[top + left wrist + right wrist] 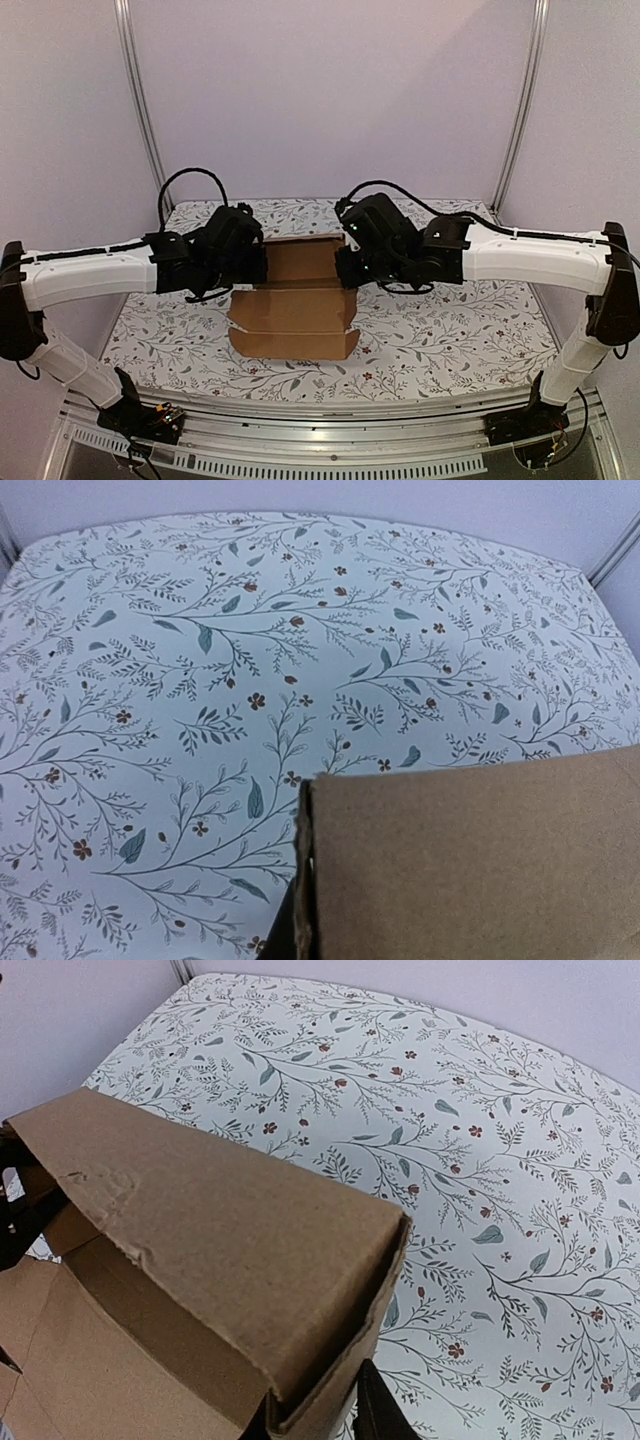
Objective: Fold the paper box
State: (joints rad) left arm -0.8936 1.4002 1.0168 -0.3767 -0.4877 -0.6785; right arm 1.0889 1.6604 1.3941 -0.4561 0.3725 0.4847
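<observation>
The paper box (295, 320), plain brown cardboard, lies half folded in the middle of the table, with a flat front panel and raised walls at the back. My left gripper (250, 268) is at its left rear wall and my right gripper (348, 268) at its right rear wall. In the left wrist view the paper box (480, 860) fills the lower right, and only a dark finger (283, 935) shows against its doubled edge. In the right wrist view a dark finger (380, 1410) presses the outside of the paper box's (220, 1220) folded side wall, with another sliver inside it.
A floral tablecloth (450, 330) covers the table around the box. Metal frame posts (140, 100) rise at the back corners before a plain wall. The arm bases stand on a rail (320, 440) along the near edge.
</observation>
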